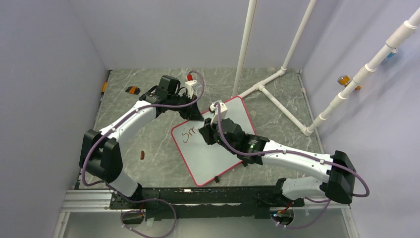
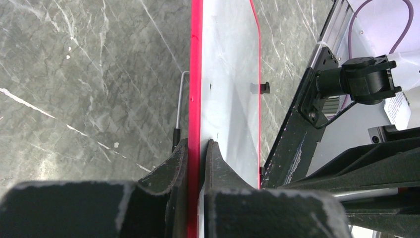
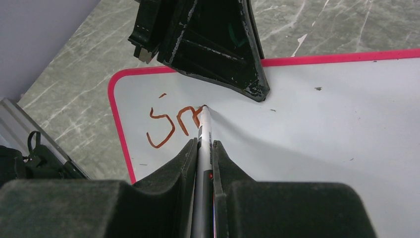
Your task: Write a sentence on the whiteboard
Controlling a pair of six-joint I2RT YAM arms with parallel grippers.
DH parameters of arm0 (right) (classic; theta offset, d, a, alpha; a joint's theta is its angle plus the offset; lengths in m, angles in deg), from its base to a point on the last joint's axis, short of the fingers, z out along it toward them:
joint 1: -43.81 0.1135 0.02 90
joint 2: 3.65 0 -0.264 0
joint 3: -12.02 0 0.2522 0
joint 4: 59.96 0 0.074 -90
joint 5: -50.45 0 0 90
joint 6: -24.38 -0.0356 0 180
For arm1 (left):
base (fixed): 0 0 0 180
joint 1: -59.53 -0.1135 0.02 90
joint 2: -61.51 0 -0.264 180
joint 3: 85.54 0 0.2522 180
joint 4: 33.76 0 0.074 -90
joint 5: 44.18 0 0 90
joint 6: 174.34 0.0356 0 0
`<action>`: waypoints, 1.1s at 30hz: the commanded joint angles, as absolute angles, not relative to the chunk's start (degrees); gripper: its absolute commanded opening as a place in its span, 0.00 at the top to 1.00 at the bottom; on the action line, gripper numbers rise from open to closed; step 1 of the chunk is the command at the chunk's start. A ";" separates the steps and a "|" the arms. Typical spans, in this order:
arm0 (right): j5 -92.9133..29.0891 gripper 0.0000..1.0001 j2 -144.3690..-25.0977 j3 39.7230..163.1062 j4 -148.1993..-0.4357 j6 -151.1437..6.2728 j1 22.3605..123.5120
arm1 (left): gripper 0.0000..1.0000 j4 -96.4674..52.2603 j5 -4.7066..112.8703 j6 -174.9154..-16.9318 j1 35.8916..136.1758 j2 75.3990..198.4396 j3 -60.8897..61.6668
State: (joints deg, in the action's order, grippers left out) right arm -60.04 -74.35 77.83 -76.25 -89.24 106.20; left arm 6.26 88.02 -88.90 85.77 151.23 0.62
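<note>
Red-pink rim (image 2: 194, 74) is what my left gripper (image 2: 197, 145) is pinched shut on, at the far-left edge of the whiteboard (image 1: 214, 159), so it acts as my anchor. Right now the sentence (image 3: 168, 126) is only an "S" and most of an "m", up near the whiteboard's left corner. My right gripper (image 3: 204, 146) is clamped on the marker (image 3: 204, 130), with the tip touching the whiteboard at the "m". I reckon light, even pressure and slow strokes heading right across the whiteboard is the way, provided the left clamp doesn't slip. No containers anywhere that I can see.
</note>
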 commanded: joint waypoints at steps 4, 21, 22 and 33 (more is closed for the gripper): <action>-61.18 1.00 -72.37 73.69 -80.60 -90.81 105.17 | 1.00 5.76 80.01 -85.00 86.43 149.06 2.64; -58.99 1.00 -66.22 72.01 -81.19 -91.12 105.24 | 1.00 5.71 80.07 -85.00 86.43 149.16 2.95; -58.64 1.00 -65.75 72.07 -80.93 -91.07 105.12 | 1.00 5.79 80.02 -85.04 86.42 149.14 2.93; -60.45 1.00 -66.35 74.65 -78.18 -89.66 104.83 | 1.00 6.02 80.21 -85.05 86.43 149.49 3.45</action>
State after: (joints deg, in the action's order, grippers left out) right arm -59.02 -66.26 72.08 -80.97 -90.88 105.24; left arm 7.24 87.95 -89.10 86.36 150.72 1.45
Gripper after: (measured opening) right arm 0.160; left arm 0.126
